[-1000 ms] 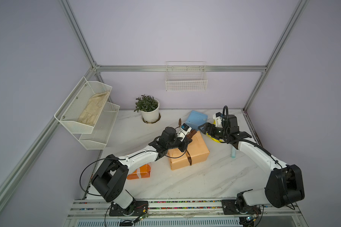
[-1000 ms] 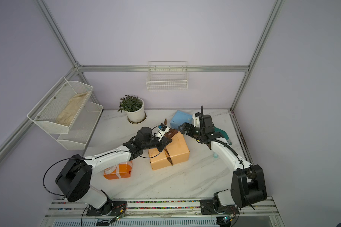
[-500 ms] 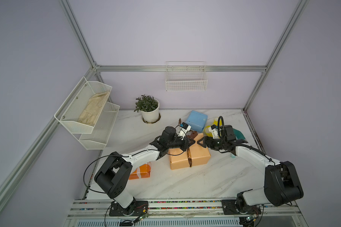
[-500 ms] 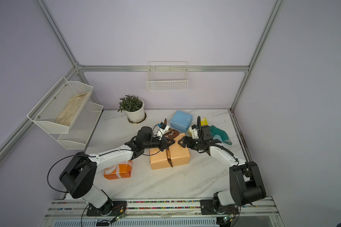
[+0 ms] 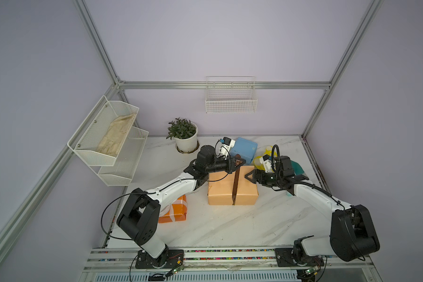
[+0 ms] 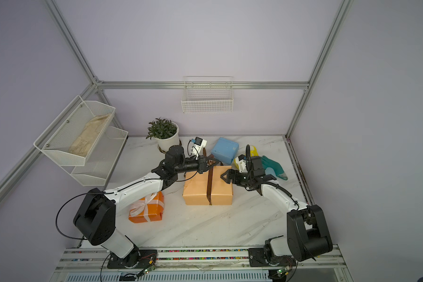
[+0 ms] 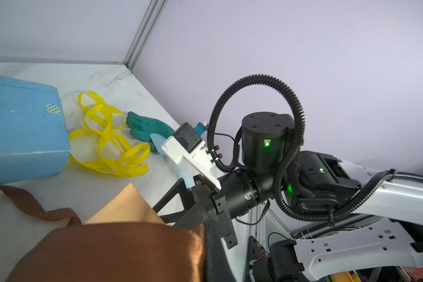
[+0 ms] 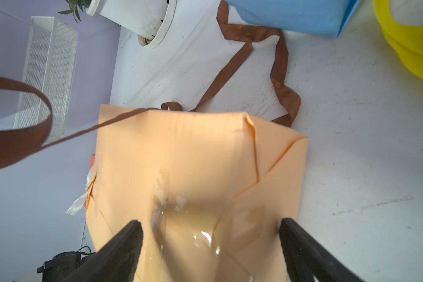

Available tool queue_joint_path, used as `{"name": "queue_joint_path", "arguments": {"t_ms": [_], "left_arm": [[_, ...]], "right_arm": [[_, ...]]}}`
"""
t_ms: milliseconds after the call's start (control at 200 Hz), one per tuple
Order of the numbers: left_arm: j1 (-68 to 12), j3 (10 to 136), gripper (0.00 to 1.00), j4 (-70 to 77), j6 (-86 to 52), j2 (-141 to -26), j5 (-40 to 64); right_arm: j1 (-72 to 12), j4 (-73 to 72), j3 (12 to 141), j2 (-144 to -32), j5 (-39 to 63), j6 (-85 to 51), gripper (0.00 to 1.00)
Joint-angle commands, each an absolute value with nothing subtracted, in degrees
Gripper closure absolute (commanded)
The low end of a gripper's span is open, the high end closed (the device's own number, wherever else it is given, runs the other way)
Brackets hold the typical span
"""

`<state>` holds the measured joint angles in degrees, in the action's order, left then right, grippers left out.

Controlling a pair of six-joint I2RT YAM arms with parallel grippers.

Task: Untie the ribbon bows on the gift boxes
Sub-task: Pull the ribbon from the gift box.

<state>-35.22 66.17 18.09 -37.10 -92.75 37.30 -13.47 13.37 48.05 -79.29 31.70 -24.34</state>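
The large peach gift box (image 5: 220, 193) (image 6: 195, 190) lies mid-table with a dark brown ribbon (image 5: 235, 185) (image 8: 230, 70) running over its top, loose tails trailing behind it. My left gripper (image 5: 239, 163) (image 7: 205, 256) is shut on this brown ribbon (image 7: 120, 251) above the box's back edge. My right gripper (image 5: 248, 176) (image 8: 210, 234) stands open at the box's right end. The blue box (image 5: 244, 150) sits behind, loose yellow ribbon (image 7: 105, 139) beside it. The orange box (image 6: 147, 210) wears a white bow (image 6: 145, 203).
A potted plant (image 5: 186, 141) stands at the back. A teal glove (image 6: 274, 167) lies near the right wall. White mesh shelves (image 5: 108, 144) hang on the left wall and a wire basket (image 5: 231, 97) on the back wall.
My right arm has dropped from above the yellow ribbon to the peach box's right end. The peach box has turned squarer to the table. My left gripper keeps the brown ribbon.
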Motion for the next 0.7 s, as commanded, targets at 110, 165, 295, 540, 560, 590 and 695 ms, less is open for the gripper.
{"name": "queue_joint_path", "arguments": {"t_ms": [110, 165, 295, 540, 560, 590, 695], "left_arm": [[-34.7, 73.2, 1.00, 16.7, -37.2, -89.0, 39.6], [-34.5, 72.3, 1.00, 16.7, -37.6, -88.7, 39.4], [-33.3, 73.6, 1.00, 13.6, -36.3, -87.1, 38.9], [-33.2, 76.4, 1.00, 9.6, -33.7, -87.1, 38.3], [-33.2, 76.2, 1.00, 9.9, -33.9, -87.2, 38.4], [-33.2, 75.9, 1.00, 10.5, -34.4, -87.4, 38.7], [-33.2, 74.8, 1.00, 12.0, -35.2, -87.8, 39.0]], "right_arm": [[-13.3, 13.4, 49.9, -75.6, 30.1, -25.9, 0.03], [-13.3, 15.9, 51.0, -74.9, 28.1, -24.3, 0.03], [-13.3, 19.3, 54.3, -72.5, 25.6, -22.0, 0.03], [-13.3, 9.9, 52.7, -66.6, 32.6, -15.3, 0.04], [-13.2, 7.4, 51.8, -66.4, 34.2, -15.2, 0.05], [-13.3, 3.5, 50.3, -66.2, 35.7, -15.6, 0.05], [-13.2, -7.9, 47.4, -68.0, 39.1, -14.8, 0.05]]}}
